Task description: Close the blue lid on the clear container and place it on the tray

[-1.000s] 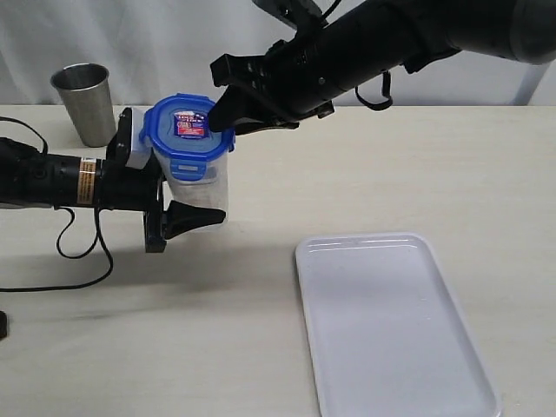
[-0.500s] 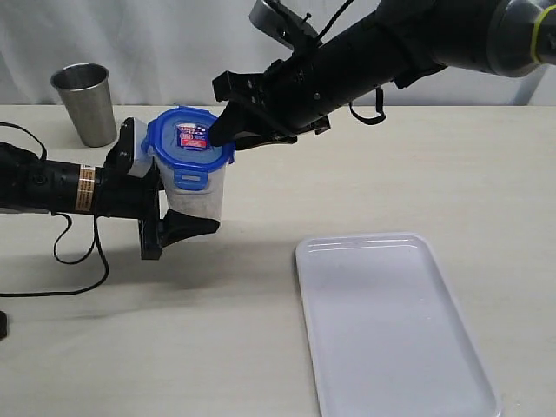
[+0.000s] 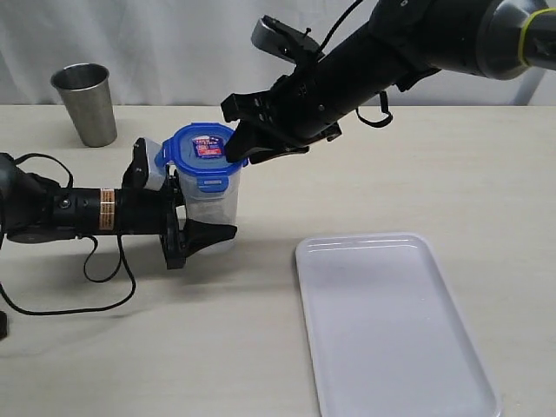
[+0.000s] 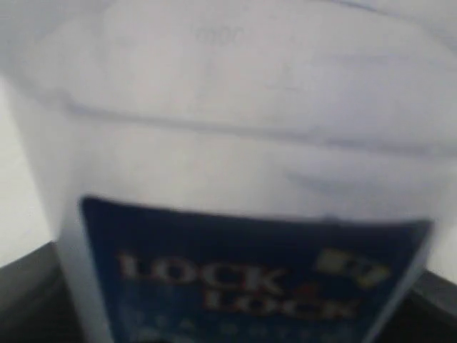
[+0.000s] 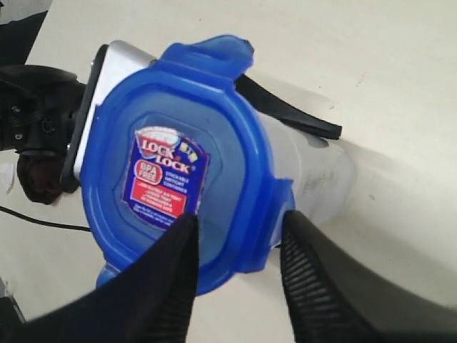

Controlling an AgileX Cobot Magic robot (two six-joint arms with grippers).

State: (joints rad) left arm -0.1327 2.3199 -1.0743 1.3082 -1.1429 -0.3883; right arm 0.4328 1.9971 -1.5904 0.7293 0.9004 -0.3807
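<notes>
Clear container (image 3: 213, 211) sits left of the desk's (image 3: 452, 174) middle, clamped around its body by the left gripper (image 3: 189, 200), its blue lid (image 3: 206, 148) showing one flap (image 5: 218, 50) flared loose. The right gripper (image 5: 238, 221) straddles the lid's rim, jaws part spread, pinching or not I cannot tell. A skewed push could tilt the container or leave the lid unlatched, to pop off before the tray (image 3: 391, 339) near the desk's front right corner.

Clear container (image 4: 235, 121) fills the view, very close, blurred. Dark blue label (image 4: 250, 279) on its wall reads LOCK & LOCK. Dark shapes (image 4: 28, 293) flank it.
</notes>
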